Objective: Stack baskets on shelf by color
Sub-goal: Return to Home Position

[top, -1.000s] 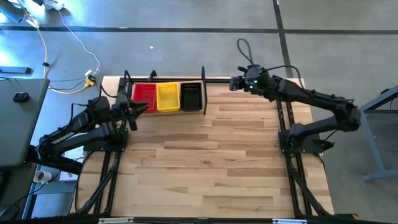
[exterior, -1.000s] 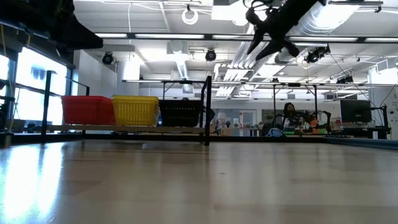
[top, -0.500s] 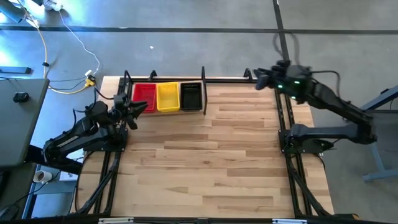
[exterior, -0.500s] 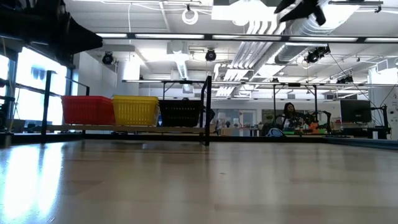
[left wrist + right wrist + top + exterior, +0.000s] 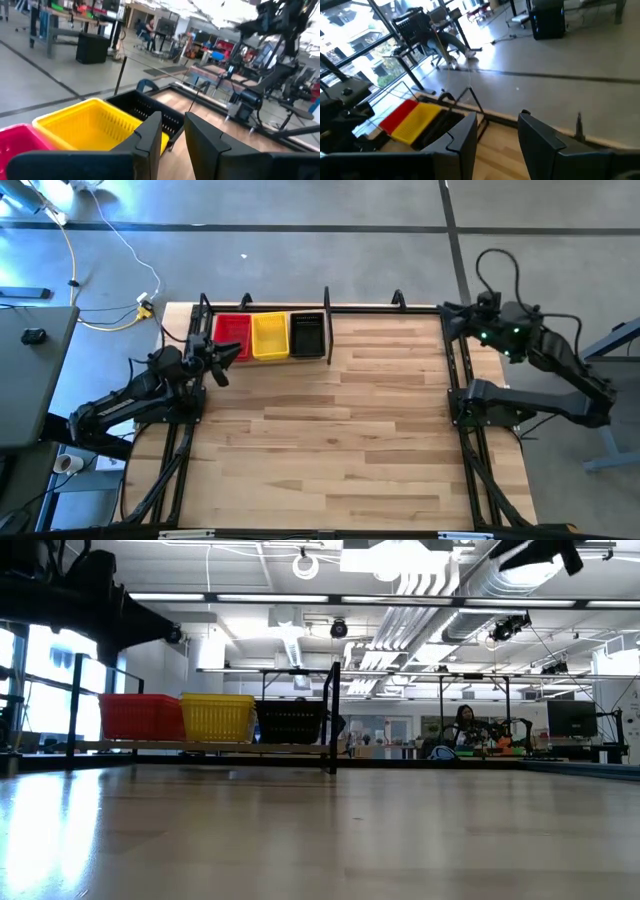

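On my overhead feed the baskets sit in one row on the shelf point(image 5: 370, 307), in the upper left part of the table: red basket point(image 5: 231, 335) leftmost, yellow basket point(image 5: 269, 336) in the middle, black basket point(image 5: 306, 334) rightmost. They touch side by side, and the black one is against the central divider post point(image 5: 327, 322). From table level the three tops line up at one height. I cannot tell how many baskets are nested under each colour. My left wrist feed looks into the yellow one and shows its slotted walls.

The left gripper point(image 5: 225, 352) hangs just beside the red basket at the shelf's left end, its fingers slightly parted and holding nothing. The right gripper point(image 5: 447, 308) is in the upper right of the frame, over the table's back right corner and well apart from the baskets. Its fingers are spread and it carries nothing.

The slatted wooden tabletop point(image 5: 330, 430) fills the centre of the overhead frame. Around it is grey concrete floor, with a yellow cable point(image 5: 72, 252) trailing at upper left. Across the room, right of centre on the level feed, a person point(image 5: 465, 724) sits among desks and monitors under bright ceiling lights.
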